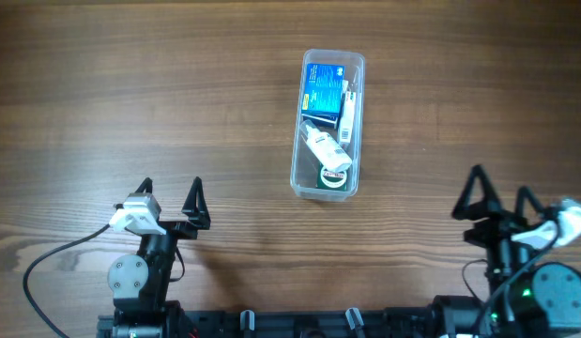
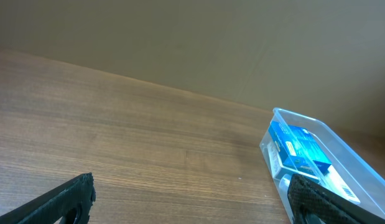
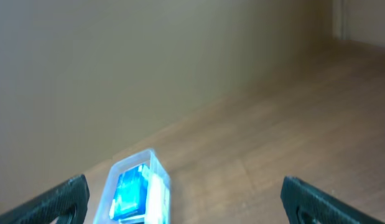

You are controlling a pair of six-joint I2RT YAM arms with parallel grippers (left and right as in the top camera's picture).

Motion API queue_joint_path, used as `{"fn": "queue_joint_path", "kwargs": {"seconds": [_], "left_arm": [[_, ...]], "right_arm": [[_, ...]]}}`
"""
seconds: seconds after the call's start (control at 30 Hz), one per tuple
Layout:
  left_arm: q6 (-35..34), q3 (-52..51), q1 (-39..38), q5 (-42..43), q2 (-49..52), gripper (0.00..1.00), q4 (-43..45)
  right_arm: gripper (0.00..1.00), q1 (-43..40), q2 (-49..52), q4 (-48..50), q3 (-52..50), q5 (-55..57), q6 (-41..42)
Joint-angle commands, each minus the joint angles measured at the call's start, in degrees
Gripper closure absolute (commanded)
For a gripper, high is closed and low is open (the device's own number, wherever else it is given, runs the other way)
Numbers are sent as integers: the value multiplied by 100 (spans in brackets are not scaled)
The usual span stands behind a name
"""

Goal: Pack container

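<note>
While left hand (image 1: 170, 185) and right hand (image 1: 501, 183) gape wide, container (image 1: 296, 167) well ahead, between them.

Seemingly wooden table (image 1: 130, 94) bearing container (image 1: 332, 54)

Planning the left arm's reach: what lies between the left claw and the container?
Nothing. In the overhead view, only bare wooden table separates the open left claw from the container. The left wrist view shows the same.

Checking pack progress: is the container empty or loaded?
Loaded: the container holds a blue box, a white bottle-shaped item and a green-ringed round item.
</note>
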Motion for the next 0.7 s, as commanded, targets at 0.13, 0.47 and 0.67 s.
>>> {"fn": "queue_joint_path", "kwargs": {"seconds": [0.13,0.47,0.67], "left_arm": [[-74,-28,48,-74,-59,0,-37],[-74,-28,48,-74,-59,0,-37],[-74,-28,48,-74,-59,0,-37]], "right_arm": [[0,173,-863,1720,-1884,-721,-651],[0,173,-1091,3241,-3027,-1626,-1923],[0,173,-1091,3458,-3456,-1456,-1735]]}}
